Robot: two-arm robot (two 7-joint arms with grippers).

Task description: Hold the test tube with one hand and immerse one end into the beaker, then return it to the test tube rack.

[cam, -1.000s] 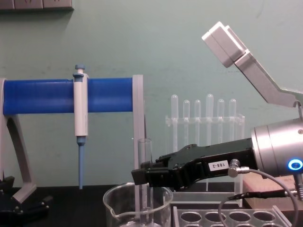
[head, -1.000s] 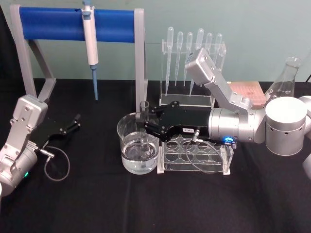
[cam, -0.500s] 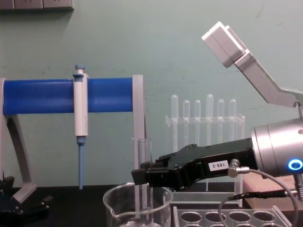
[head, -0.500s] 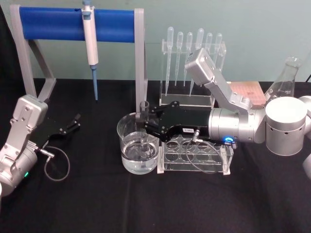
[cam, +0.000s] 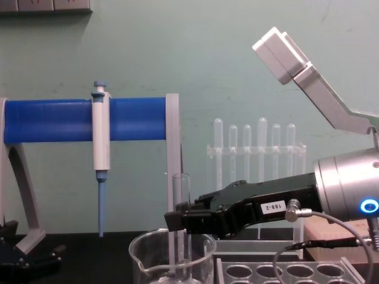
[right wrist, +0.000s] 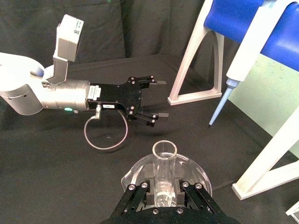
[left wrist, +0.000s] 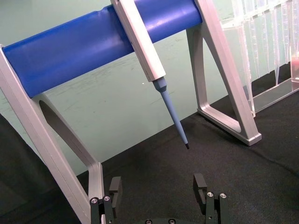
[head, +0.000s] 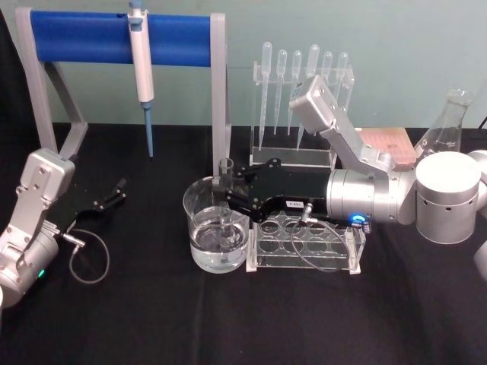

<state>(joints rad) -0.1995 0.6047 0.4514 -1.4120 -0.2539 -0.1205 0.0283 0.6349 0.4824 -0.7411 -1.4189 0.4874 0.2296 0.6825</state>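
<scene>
The clear test tube (head: 226,169) stands upright with my right gripper (head: 223,192) shut on its upper part. Its lower end reaches down into the water inside the wide glass beaker (head: 196,228). In the chest view the test tube (cam: 180,192) rises above the black right gripper (cam: 174,220) and runs down behind the wall of the beaker (cam: 201,251). The right wrist view looks down the open rim of the test tube (right wrist: 164,154), held between the fingers (right wrist: 144,192) over the beaker (right wrist: 140,170). My left gripper (head: 118,192) rests open at the table's left, also seen as the left gripper (left wrist: 158,183).
A clear tube rack (head: 304,243) stands right beside the beaker, under my right arm. Behind are a blue-bar stand (head: 114,38) with a hanging pipettor (head: 141,68), a pipette holder (head: 304,99), a flask (head: 445,129) and a pink box (head: 384,141).
</scene>
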